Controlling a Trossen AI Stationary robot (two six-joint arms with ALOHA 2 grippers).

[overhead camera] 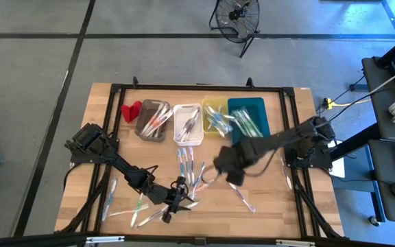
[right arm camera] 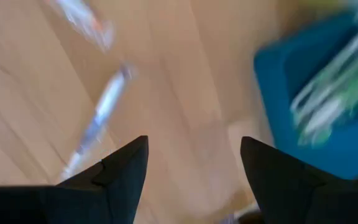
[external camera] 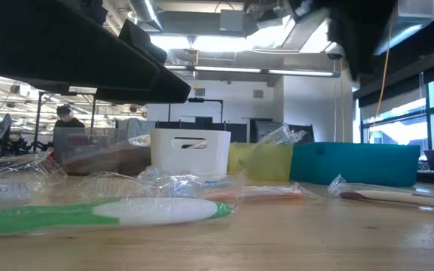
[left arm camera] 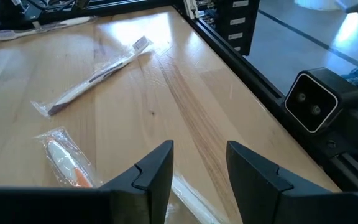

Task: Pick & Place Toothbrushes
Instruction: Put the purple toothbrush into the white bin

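Observation:
Wrapped toothbrushes [overhead camera: 187, 165] lie scattered on the wooden table, and more stand in the grey [overhead camera: 151, 120], white [overhead camera: 188, 123], yellow [overhead camera: 214, 115] and teal [overhead camera: 249, 116] bins at the far edge. My left gripper [overhead camera: 172, 206] is low near the front edge and open [left arm camera: 199, 149]. A clear-wrapped toothbrush [left arm camera: 191, 198] lies on the table under the gap between its fingers. My right gripper [overhead camera: 223, 168] hangs above the table's middle, pointing down, open [right arm camera: 193, 142] and empty. A toothbrush [right arm camera: 101, 112] lies on the wood below it, with the teal bin [right arm camera: 328, 106] to one side.
A small red object [overhead camera: 130, 110] sits left of the grey bin. A black frame [overhead camera: 115, 89] runs round the table's edges. In the low view a green-and-white wrapped toothbrush [external camera: 104, 213] lies close to the camera. A person [external camera: 66, 117] sits far back in the room.

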